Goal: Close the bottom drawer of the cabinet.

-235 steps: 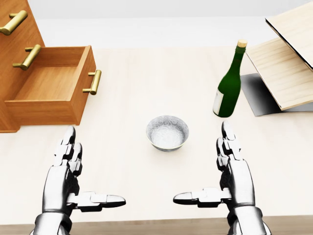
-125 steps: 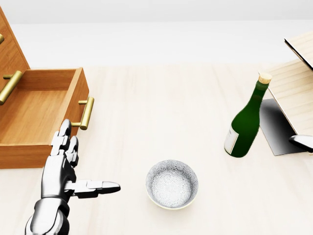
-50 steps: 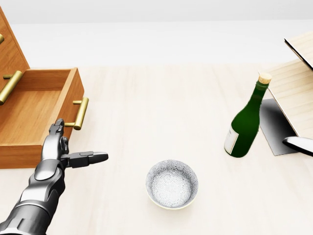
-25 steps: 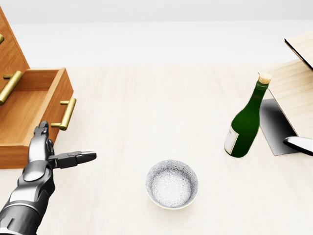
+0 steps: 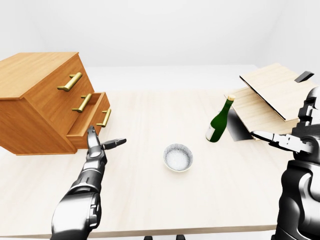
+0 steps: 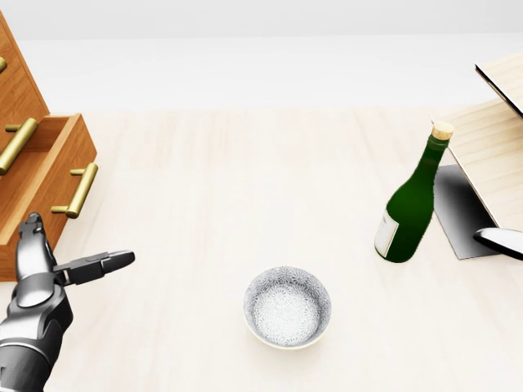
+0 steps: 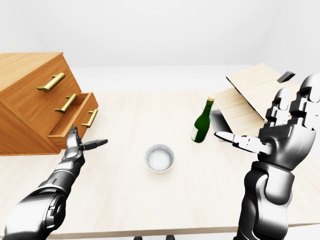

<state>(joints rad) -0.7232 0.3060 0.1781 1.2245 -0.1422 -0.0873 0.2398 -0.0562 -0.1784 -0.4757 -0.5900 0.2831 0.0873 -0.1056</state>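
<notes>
One wooden cabinet (image 5: 37,100) with three brass handles stands at the upper left of the left-eye view, on a pale wooden table (image 5: 150,200). Also on the table are one green glass bottle with a cork (image 5: 218,121), one small white bowl (image 5: 178,157) and two light wooden boards (image 5: 270,95) leaning at the right. The bottom drawer (image 5: 92,117) is partly pulled out, and its front with the brass bar handle (image 5: 104,118) faces toward the right of that view. The handle's long axis runs along the drawer front, slanted from lower left to upper right. The metal left hand (image 5: 95,146) is just below the drawer front, fingers straight and thumb spread wide; I cannot tell if the fingertips touch the wood. The metal right hand (image 7: 285,125) is raised at the right of the right-eye view, fingers spread wide, holding nothing.
</notes>
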